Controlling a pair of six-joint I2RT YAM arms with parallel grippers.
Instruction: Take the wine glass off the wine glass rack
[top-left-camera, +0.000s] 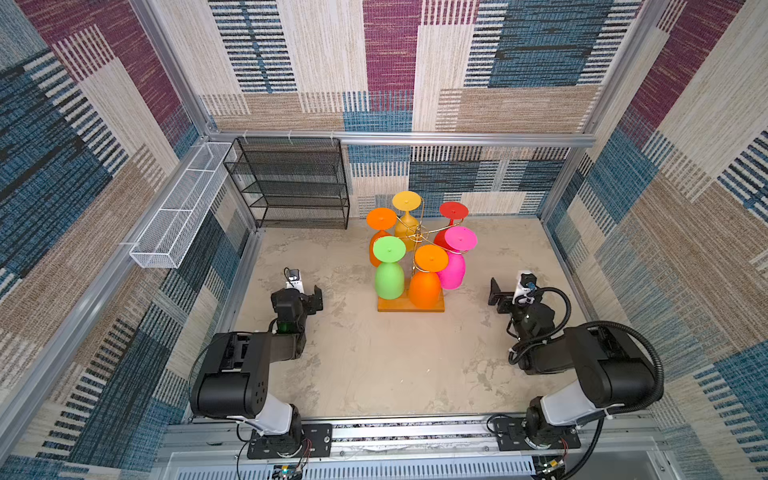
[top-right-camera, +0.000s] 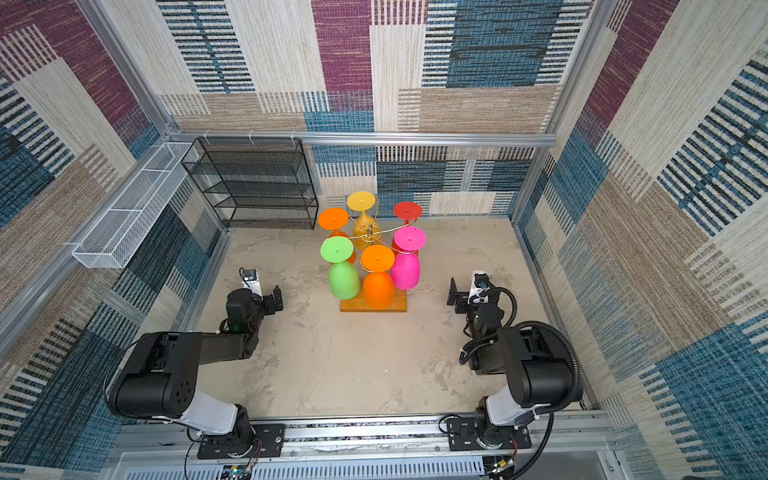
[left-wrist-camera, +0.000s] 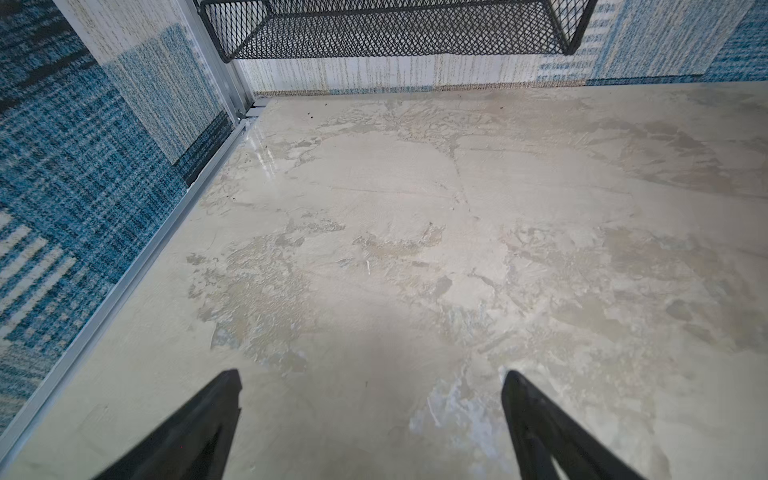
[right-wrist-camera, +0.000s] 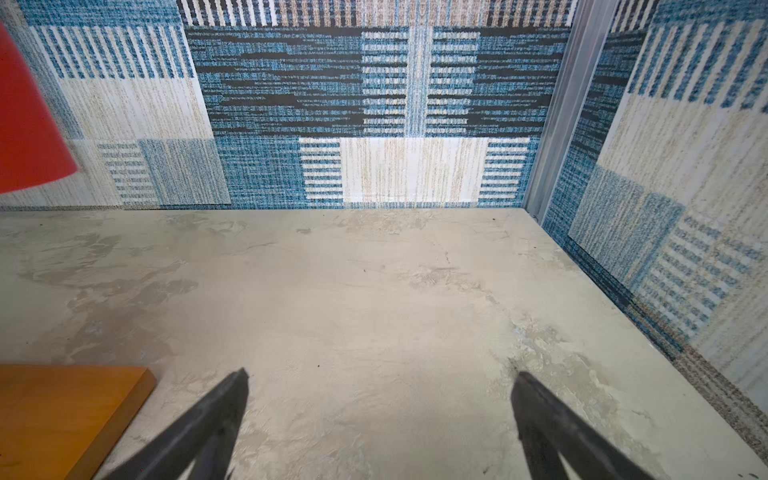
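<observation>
The wine glass rack (top-left-camera: 417, 237) (top-right-camera: 368, 237), gold wire on a wooden base (top-left-camera: 390, 307), stands mid-table in both top views. Several wine glasses hang upside down from it: green (top-left-camera: 389, 276), orange (top-left-camera: 424, 289) and pink (top-left-camera: 453, 268) in front, with yellow (top-left-camera: 407, 201), red (top-left-camera: 454, 210) and another orange (top-left-camera: 381, 219) behind. My left gripper (top-left-camera: 311, 298) (left-wrist-camera: 370, 376) is open over bare table, left of the rack. My right gripper (top-left-camera: 498, 298) (right-wrist-camera: 382, 374) is open and empty, right of the rack. Its wrist view shows the base corner (right-wrist-camera: 62, 411) and the red glass (right-wrist-camera: 29, 124).
A black mesh shelf unit (top-left-camera: 291, 183) (left-wrist-camera: 395, 29) stands against the back wall at the left. A long white mesh basket (top-left-camera: 178, 208) hangs on the left wall. Patterned fabric walls and aluminium frame rails enclose the table on three sides.
</observation>
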